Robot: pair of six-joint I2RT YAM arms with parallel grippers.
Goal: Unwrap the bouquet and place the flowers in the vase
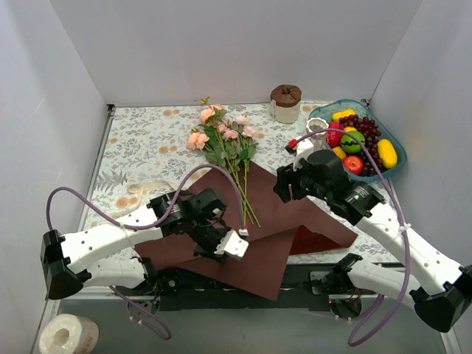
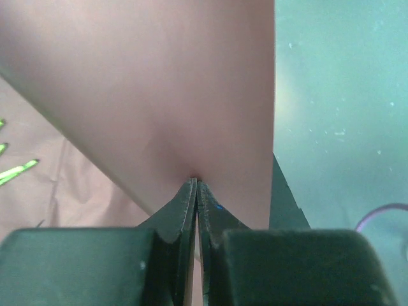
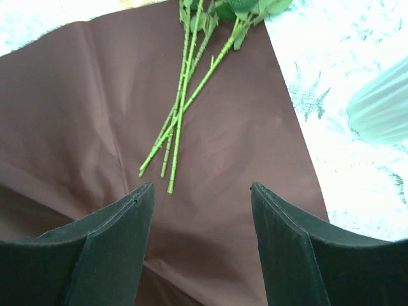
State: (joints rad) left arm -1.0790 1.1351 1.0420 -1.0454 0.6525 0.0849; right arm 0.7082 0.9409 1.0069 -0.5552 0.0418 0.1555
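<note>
The bouquet is unwrapped. The flowers, pink and peach roses, lie on the patterned cloth, and their green stems reach onto the flat maroon paper. My left gripper is shut on the paper's near edge, and the pinched sheet fills the left wrist view above the closed gripper. My right gripper hovers open over the paper, just short of the stem ends, with nothing in the gripper. The white ribbed vase stands behind the right arm, partly hidden; the vase shows at the right edge.
A cream jar with a brown lid stands at the back. A blue bowl of plastic fruit sits at the back right. The cream ribbon lies loose on the left. A roll of tissue paper sits off the table at the near left.
</note>
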